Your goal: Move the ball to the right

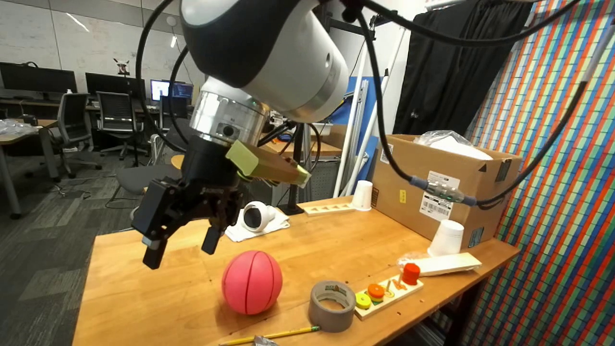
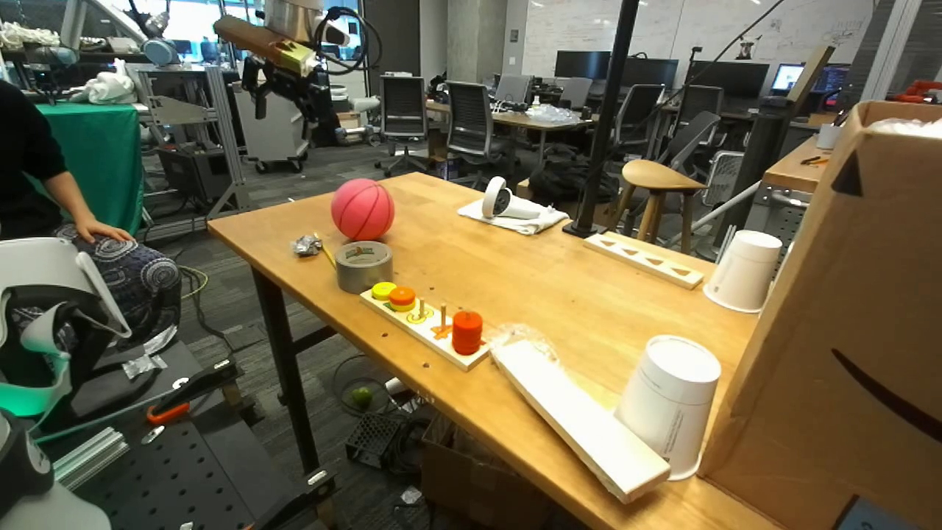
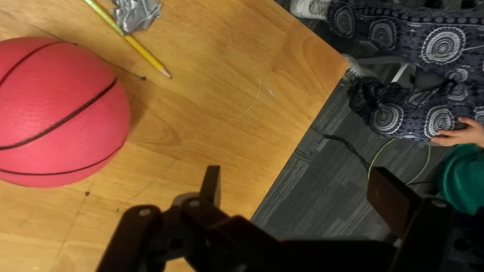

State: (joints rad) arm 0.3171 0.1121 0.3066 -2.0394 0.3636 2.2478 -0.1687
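The pink-red ball [image 1: 252, 282] with dark seam lines rests on the wooden table. It also shows in an exterior view [image 2: 363, 210] near the table's far left corner. In the wrist view the ball [image 3: 60, 113] is at the left, partly cut off by the frame edge. My gripper [image 1: 181, 251] hangs above table height, beside the ball and apart from it. In an exterior view the gripper [image 2: 283, 116] is up and left of the ball, past the table's end. In the wrist view the fingers [image 3: 295, 179] are wide apart with nothing between them, over the table edge and floor.
A grey tape roll [image 1: 332, 306], a pencil [image 1: 283, 334] and crumpled foil [image 3: 137, 14] lie close to the ball. A peg toy [image 1: 389, 295], a white camera [image 1: 257, 216], white cups [image 1: 446, 238] and a cardboard box [image 1: 442, 178] are on the table. A person [image 2: 44, 162] sits near the table.
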